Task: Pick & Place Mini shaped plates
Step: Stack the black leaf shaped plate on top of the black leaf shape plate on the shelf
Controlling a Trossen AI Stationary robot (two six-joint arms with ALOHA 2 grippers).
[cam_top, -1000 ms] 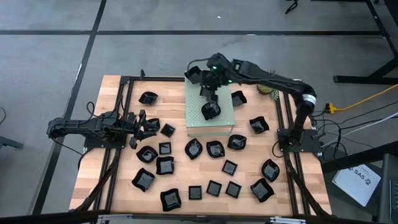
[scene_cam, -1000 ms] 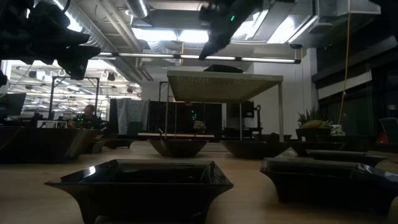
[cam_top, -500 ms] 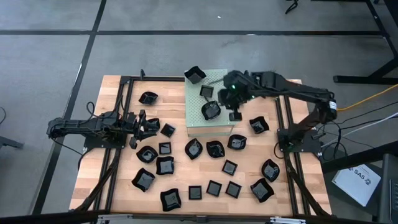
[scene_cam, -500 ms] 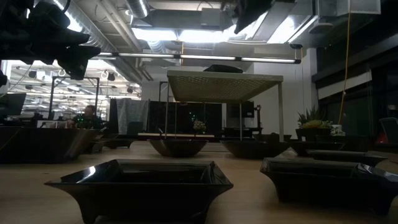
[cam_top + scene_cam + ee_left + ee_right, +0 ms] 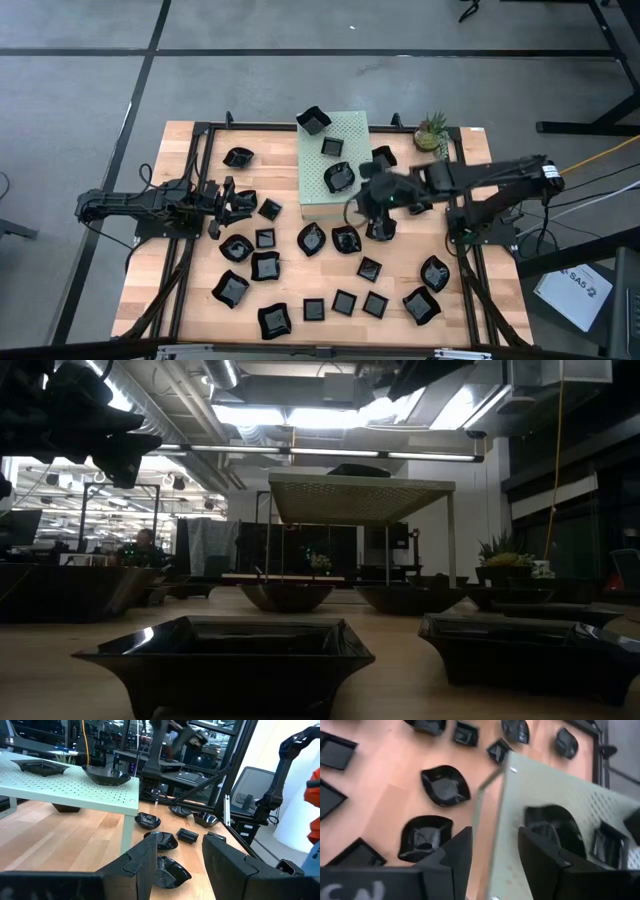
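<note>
Several glossy black mini shaped plates lie scattered on the wooden table. Three more sit on top of the pale green perforated box: one at its far left corner, a small square one and a wavy one. My right gripper hangs open and empty above the table by the box's near right corner. My left gripper waits open at the table's left, well above the wood, with plates ahead of it.
A small pineapple-like plant stands at the far right of the table. Black frame rails run along both sides. In the low view the box stands on thin legs, with a square plate close in front.
My right gripper has left the box's far part and swung toward the table's near and right side, past the box's near right corner. The small square plate shows on the box where the gripper stood. The left arm has kept still.
</note>
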